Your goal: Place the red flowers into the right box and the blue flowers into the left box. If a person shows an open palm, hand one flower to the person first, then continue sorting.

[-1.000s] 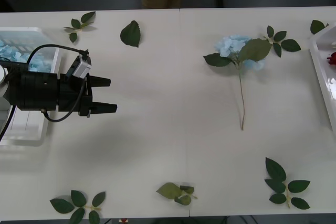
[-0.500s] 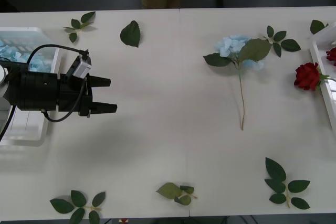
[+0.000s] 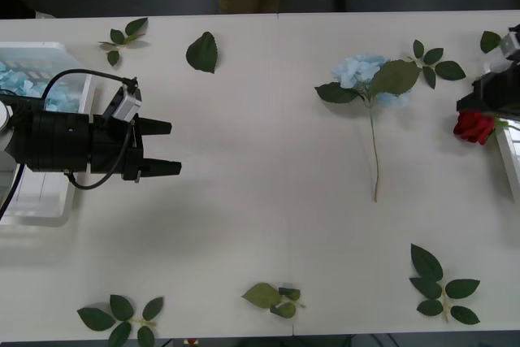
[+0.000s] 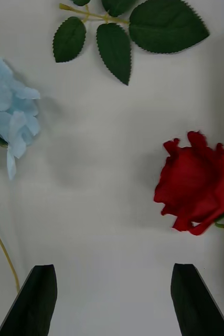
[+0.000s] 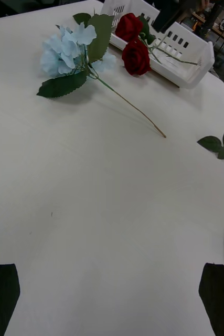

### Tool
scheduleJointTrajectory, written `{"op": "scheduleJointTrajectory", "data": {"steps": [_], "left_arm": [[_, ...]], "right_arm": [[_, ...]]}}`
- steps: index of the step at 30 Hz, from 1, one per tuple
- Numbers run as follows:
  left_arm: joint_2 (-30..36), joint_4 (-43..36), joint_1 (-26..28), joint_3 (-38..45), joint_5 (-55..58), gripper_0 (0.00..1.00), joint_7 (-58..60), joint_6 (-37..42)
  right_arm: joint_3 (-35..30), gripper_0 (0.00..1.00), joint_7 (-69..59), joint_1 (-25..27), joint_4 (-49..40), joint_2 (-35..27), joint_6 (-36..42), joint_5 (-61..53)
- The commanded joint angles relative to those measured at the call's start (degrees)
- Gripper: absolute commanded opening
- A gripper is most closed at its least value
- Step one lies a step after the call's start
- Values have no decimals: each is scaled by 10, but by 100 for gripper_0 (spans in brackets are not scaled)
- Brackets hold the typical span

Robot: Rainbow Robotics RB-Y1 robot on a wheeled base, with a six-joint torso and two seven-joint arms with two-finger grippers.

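**Two grippers open and empty, one blue flower loose on the table**

Along the near edge of the table (image 3: pixel 244 233), three leaf sprigs (image 3: pixel 120 314), well apart from one another.

Farther in, on the left, the left gripper (image 3: pixel 174 147): level above bare tabletop, pointing toward the table's middle, jaws spread wide, nothing between them. Beside and partly under its arm, the left box (image 3: pixel 36 49), with pale blue blooms (image 3: pixel 20 79) lying inside; number cannot be told.

Right of centre, one blue flower (image 3: pixel 366 71) flat on the table, stem running back toward the near edge, head to the far side, two big leaves at its neck. Well apart from both grippers.

At the right edge, the right gripper (image 4: pixel 114 268), fingers (image 4: pixel 38 299) parted wide, gripping nothing, hanging above the table between the blue flower's head and a red rose (image 3: pixel 474 126). That rose's head sits just outside the rim of the right box (image 3: pixel 508 152). In the left wrist view, a second red rose (image 5: pixel 128 26) lies inside that box: two roses in all.

Toward the far edge, four more leaf pieces (image 3: pixel 122 36): three sprigs and one single leaf (image 3: pixel 202 52).
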Motion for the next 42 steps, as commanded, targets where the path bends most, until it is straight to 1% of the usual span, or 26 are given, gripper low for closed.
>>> {"op": "scheduleJointTrajectory", "data": {"steps": [1,7,9,13,19,20,22,25,31,36,38,39,41,42], "left_arm": [[-7,-17,10,-8,7,100,32,-6],[-7,-17,10,-8,7,100,32,-6],[-7,-17,10,-8,7,100,32,-6],[-7,-17,10,-8,7,100,32,-6],[-7,-17,10,-8,7,100,32,-6],[-7,-17,10,-8,7,100,32,-6],[-7,-17,10,-8,7,100,32,-6],[-7,-17,10,-8,7,100,32,-6],[-7,-17,10,-8,7,100,32,-6],[-7,-17,10,-8,7,100,32,-6],[-7,-17,10,-8,7,100,32,-6],[-7,-17,10,-8,7,100,32,-6],[-7,-17,10,-8,7,100,32,-6],[-7,-17,10,-8,7,100,32,-6]], "right_arm": [[92,63,-52,-2,-27,33,-69,-1],[184,63,-131,-3,-27,55,-176,12],[202,63,-146,-5,-27,59,-195,19],[234,64,-163,-9,-28,82,-222,69],[242,64,-195,-11,-27,117,-229,150],[243,66,-197,-12,-27,125,-230,167],[242,66,-203,-11,-24,137,-233,192],[243,66,-206,-11,-12,147,-252,206],[256,66,-208,-23,41,157,-320,218],[266,66,-205,-32,78,162,-351,223],[266,51,-203,-32,86,164,-358,225],[266,28,-204,-32,88,164,-358,227],[266,0,-204,-32,89,164,-358,226],[266,0,-204,-32,89,164,-358,225]]}}
